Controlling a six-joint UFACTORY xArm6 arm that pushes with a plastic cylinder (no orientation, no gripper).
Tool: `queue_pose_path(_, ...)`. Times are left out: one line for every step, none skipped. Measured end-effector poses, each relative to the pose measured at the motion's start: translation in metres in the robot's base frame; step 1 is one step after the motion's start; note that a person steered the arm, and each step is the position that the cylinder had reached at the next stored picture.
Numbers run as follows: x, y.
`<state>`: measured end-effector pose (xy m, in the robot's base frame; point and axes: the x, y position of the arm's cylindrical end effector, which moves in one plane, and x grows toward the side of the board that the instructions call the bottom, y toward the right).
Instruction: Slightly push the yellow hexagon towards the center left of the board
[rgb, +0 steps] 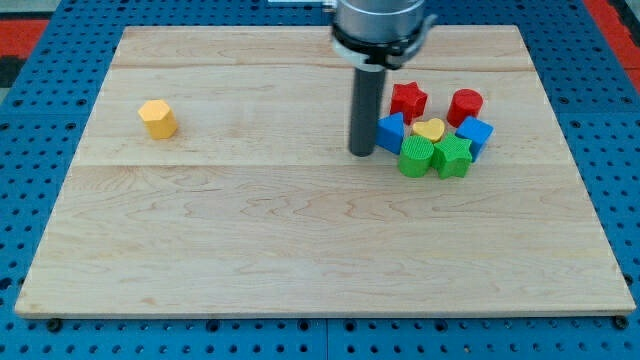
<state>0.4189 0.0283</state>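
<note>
The yellow hexagon (158, 118) sits alone on the wooden board (300, 230), toward the view's upper left. My tip (361, 152) rests on the board far to the right of it, just left of a cluster of blocks and touching or nearly touching the blue block (391, 131). The dark rod rises from the tip to the arm at the view's top.
The cluster at the view's right holds a red star (408, 99), a red cylinder (465, 105), a yellow heart (429, 129), a blue cube (474, 133), a green rounded block (416, 157) and a green star (452, 156). A blue pegboard surrounds the board.
</note>
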Motion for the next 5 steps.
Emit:
queue_pose_path(-0.029, -0.031)
queue_pose_path(-0.051, -0.051)
queue_pose_path(-0.041, -0.094)
queue_pose_path(-0.043, -0.142)
queue_pose_path(-0.043, -0.186)
